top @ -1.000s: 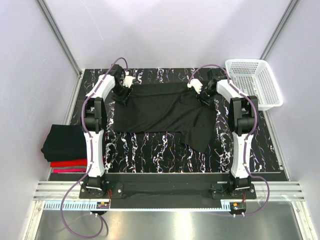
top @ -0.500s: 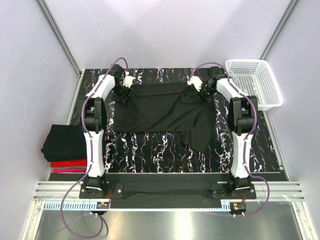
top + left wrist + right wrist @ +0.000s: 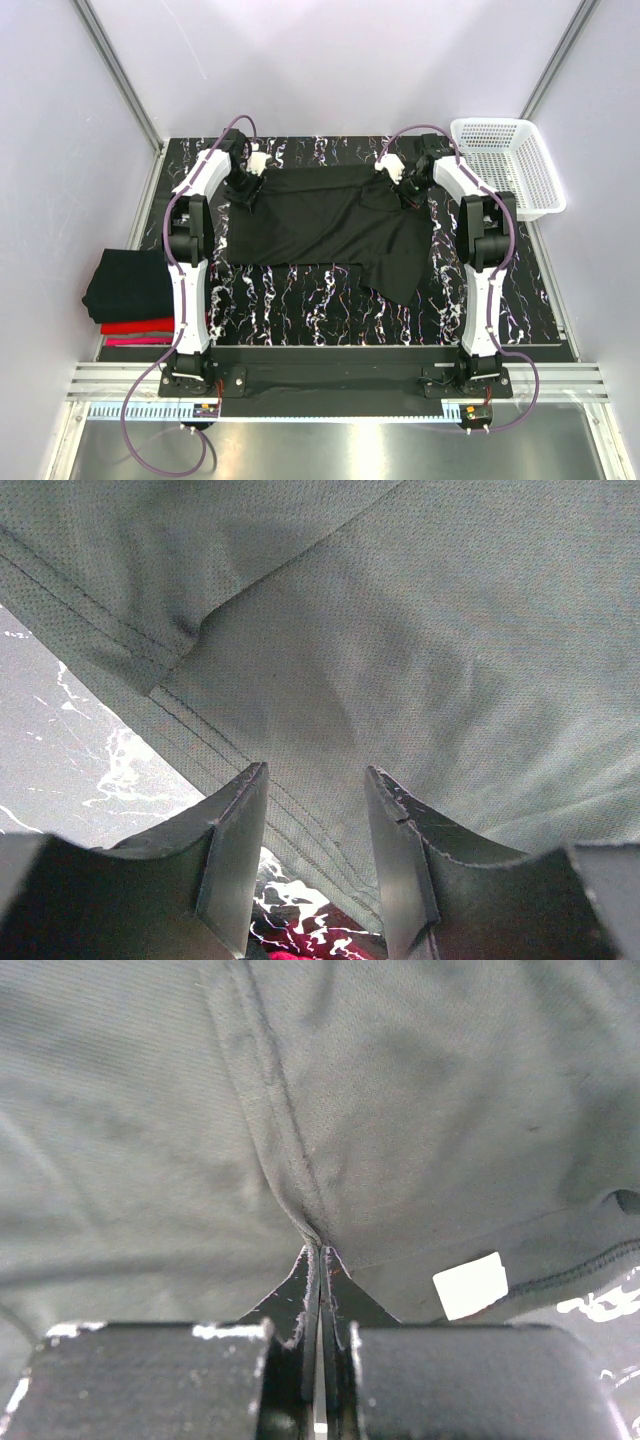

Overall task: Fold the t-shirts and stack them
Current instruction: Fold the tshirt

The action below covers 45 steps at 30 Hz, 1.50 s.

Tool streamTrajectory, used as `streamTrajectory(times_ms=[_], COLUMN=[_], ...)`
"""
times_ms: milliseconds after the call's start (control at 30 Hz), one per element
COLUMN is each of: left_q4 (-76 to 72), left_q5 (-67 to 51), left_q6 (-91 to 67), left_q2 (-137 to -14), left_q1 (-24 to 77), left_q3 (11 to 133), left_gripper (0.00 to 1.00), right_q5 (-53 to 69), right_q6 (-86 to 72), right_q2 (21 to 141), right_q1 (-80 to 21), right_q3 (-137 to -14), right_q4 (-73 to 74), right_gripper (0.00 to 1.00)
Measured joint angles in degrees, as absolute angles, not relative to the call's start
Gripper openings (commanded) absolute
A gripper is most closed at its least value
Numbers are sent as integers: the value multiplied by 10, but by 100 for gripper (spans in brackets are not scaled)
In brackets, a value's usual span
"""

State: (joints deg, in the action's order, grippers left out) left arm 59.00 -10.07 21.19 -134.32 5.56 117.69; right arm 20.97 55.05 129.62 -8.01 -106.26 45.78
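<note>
A plain black t-shirt [image 3: 330, 225] lies spread across the middle of the table, with one corner hanging toward the front right. My left gripper [image 3: 246, 186] is at the shirt's far left edge. In the left wrist view it [image 3: 315, 780] is open, with the shirt's stitched hem [image 3: 200, 750] running across the gap between the fingers. My right gripper [image 3: 403, 186] is at the far right edge. In the right wrist view it [image 3: 320, 1252] is shut on a pinched fold of the black shirt [image 3: 290, 1160], next to a small white label [image 3: 470, 1285].
A stack of folded shirts sits at the left table edge: black [image 3: 128, 280] on top, red [image 3: 140, 326] under it, pink [image 3: 140, 341] lowest. A white mesh basket [image 3: 505, 165] stands at the back right. The table [image 3: 310, 300] is black marble-patterned.
My right gripper has shifted slightly toward the back left with the cloth, moving the shirt's far right corner a little. The left arm has not moved.
</note>
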Motion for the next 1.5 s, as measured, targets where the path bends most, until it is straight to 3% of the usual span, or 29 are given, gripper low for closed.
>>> streamTrajectory(times_ms=[900, 1067, 1133, 1200, 1233, 1267, 1500], left_q4=[590, 590, 590, 590, 590, 590, 590], left_q5=[-101, -101, -101, -100, -100, -99, -99], left_q6=[213, 216, 218, 220, 221, 222, 225], left_q2=[-1343, -1343, -1343, -1343, -1343, -1343, -1341], left_q1=[56, 56, 56, 56, 56, 56, 56], left_q3=[1177, 1177, 1177, 1177, 1177, 1177, 1177], left_gripper=[48, 48, 48, 48, 49, 50, 50], right_q5=[232, 232, 233, 233, 233, 233, 233], right_q6=[512, 511, 507, 506, 506, 504, 507], right_q2=[1249, 1234, 1228, 1222, 1219, 1217, 1185], right_q1=[-108, -108, -108, -108, -108, -108, -107], right_q3=[-1053, -1032, -1025, -1019, -1016, -1014, -1011], right_q4=[486, 491, 495, 498, 499, 500, 502], right_gripper=[0, 15, 37, 48, 60, 64, 63])
